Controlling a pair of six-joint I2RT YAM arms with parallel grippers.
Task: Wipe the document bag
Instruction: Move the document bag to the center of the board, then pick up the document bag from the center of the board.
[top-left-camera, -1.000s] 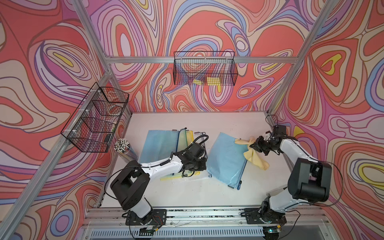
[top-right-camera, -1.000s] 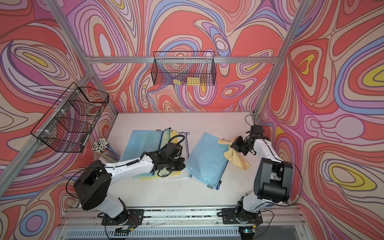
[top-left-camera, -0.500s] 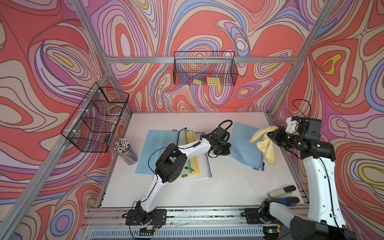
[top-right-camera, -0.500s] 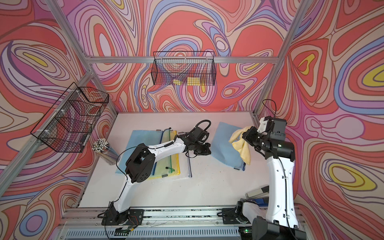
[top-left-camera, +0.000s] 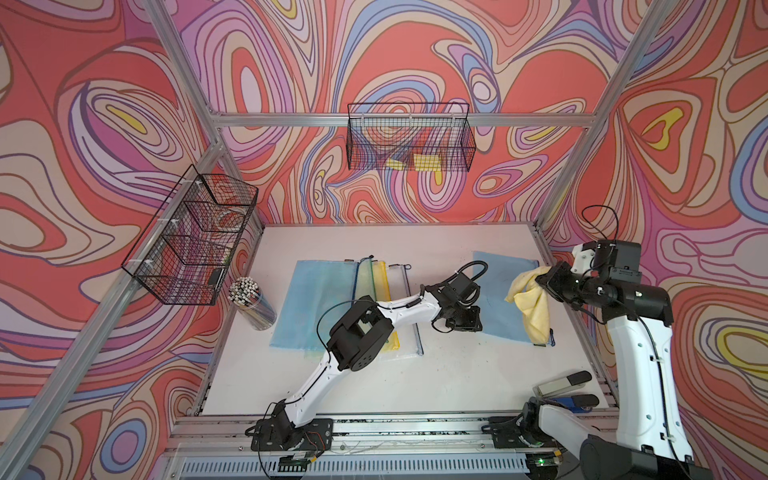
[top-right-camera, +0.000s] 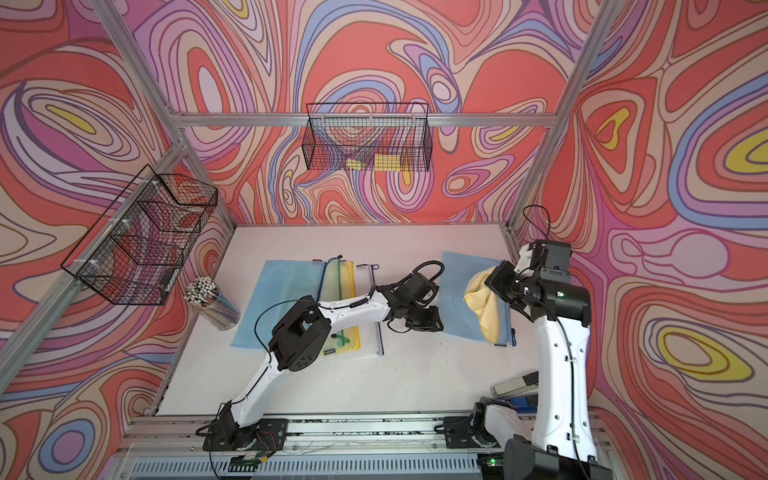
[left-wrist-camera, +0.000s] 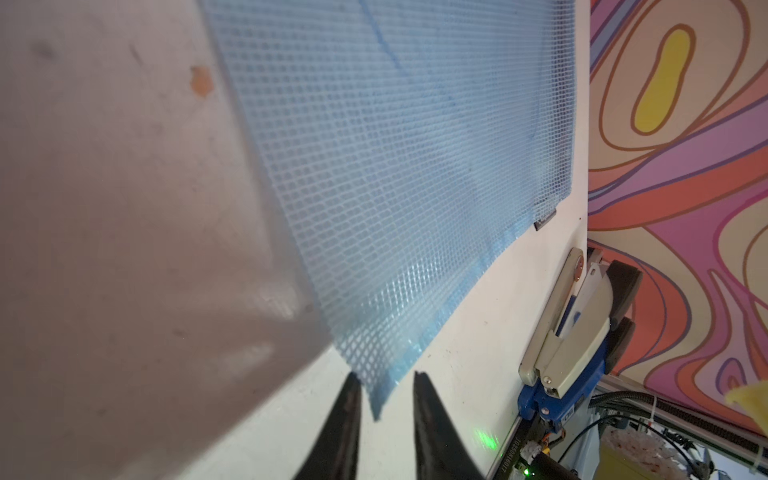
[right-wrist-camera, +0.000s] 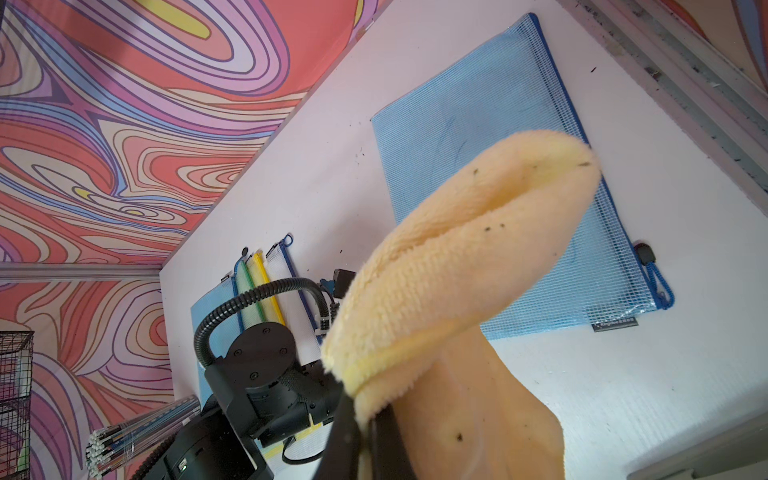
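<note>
The blue mesh document bag (top-left-camera: 496, 286) is laid flat by the table's (top-left-camera: 415, 374) right edge and is judged light, floppy and slippery, best pinned at a corner. The left jaws are parted astride one corner; the right jaws are clamped on a fluffy yellow cloth (right-wrist-camera: 457, 249)

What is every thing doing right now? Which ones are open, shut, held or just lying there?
blue document bag: lying flat, not gripped
left gripper: open, the bag's corner between its fingers
right gripper: shut on the yellow cloth
yellow cloth: held, bunched, hanging down
pile of bags: lying flat, overlapping
pen cup: standing, full of pens
</note>
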